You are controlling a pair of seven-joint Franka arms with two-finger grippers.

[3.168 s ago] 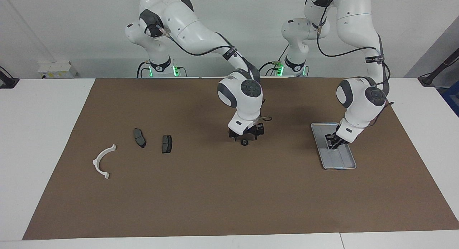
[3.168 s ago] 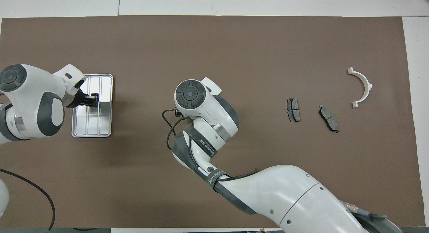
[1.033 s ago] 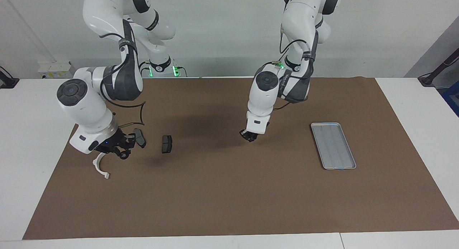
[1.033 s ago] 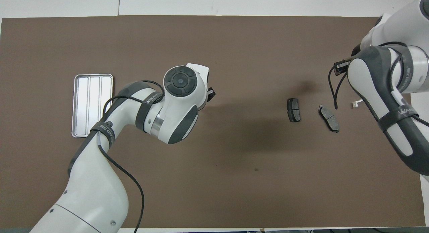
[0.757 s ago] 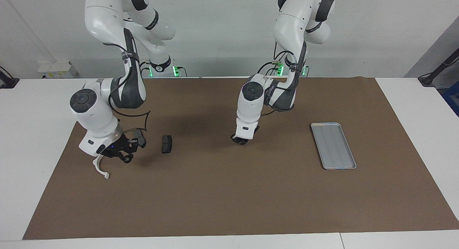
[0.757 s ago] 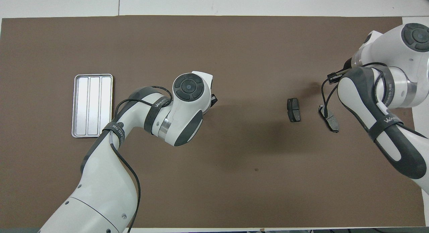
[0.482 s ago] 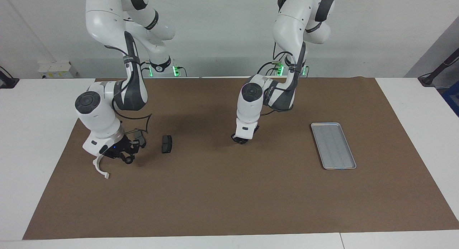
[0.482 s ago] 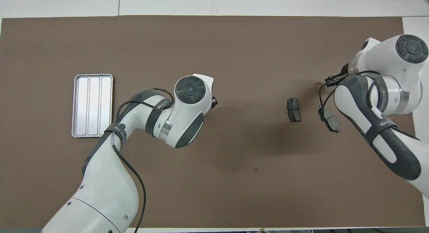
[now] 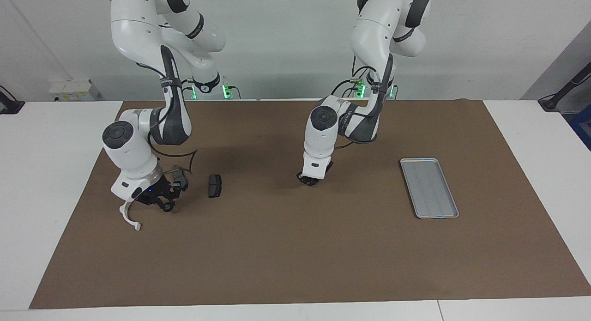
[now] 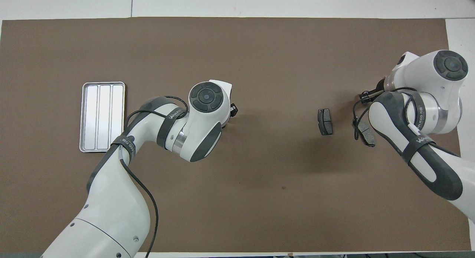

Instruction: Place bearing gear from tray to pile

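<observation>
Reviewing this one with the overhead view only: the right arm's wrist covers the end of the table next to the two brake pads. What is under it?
Observer: The right gripper, low over the mat, with a small dark round part, the bearing gear, at its fingertips.
Operator: Is the white bracket there too?
Observer: Yes. The white bracket lies on the mat right beside that gripper, toward the right arm's end of the table.
Operator: And is the left gripper down on the mat?
Observer: The left gripper is very low over the bare middle of the mat. I cannot tell whether it touches.
</observation>
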